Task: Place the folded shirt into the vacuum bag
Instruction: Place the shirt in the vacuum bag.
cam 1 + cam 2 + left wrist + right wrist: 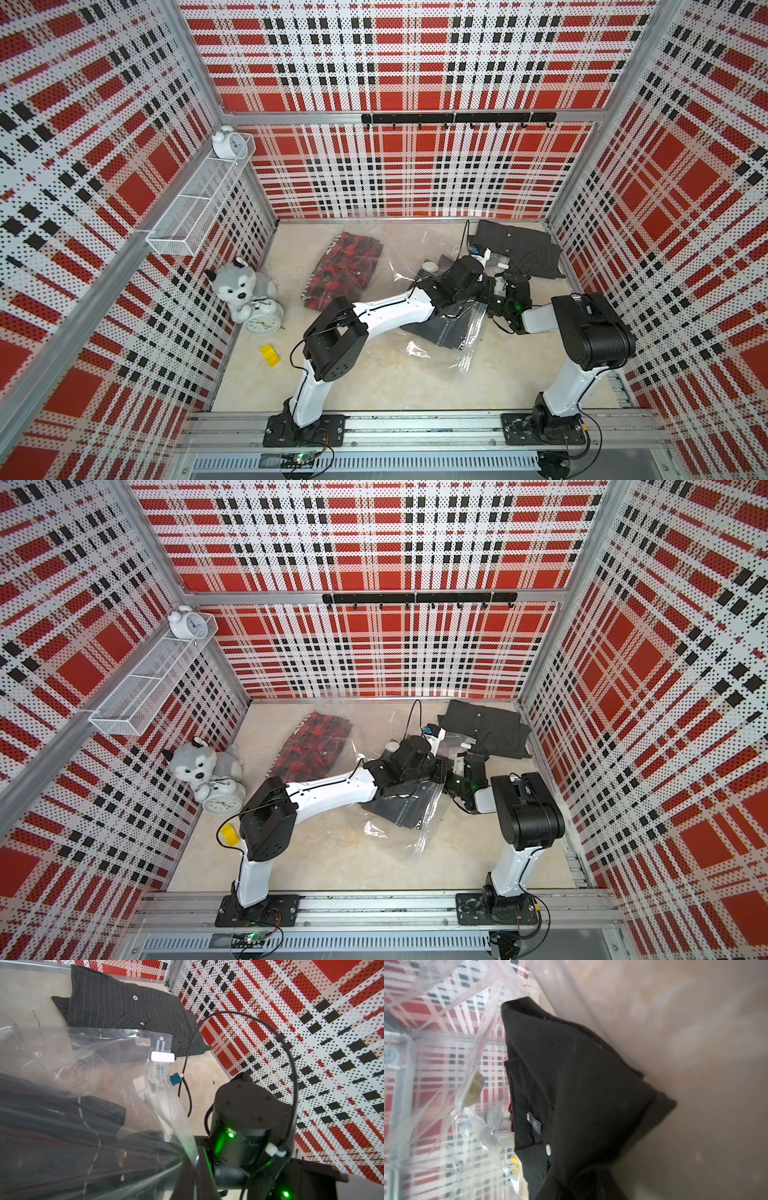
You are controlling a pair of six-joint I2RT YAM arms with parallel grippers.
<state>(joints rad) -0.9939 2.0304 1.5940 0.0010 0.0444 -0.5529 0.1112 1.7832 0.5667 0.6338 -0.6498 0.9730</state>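
Plastic of the vacuum bag [467,353] at the table's middle encloses the black folded shirt [446,332], partly hidden under the left arm. The left gripper [196,1169] pinches the bag's film. The right gripper [508,296] fingers are out of sight, so I cannot tell their spread. A pinstriped shirt [519,249] lies at the far right corner.

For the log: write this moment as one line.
left gripper: shut on vacuum bag | right gripper: unclear | black shirt: inside bag | pinstriped shirt: outside
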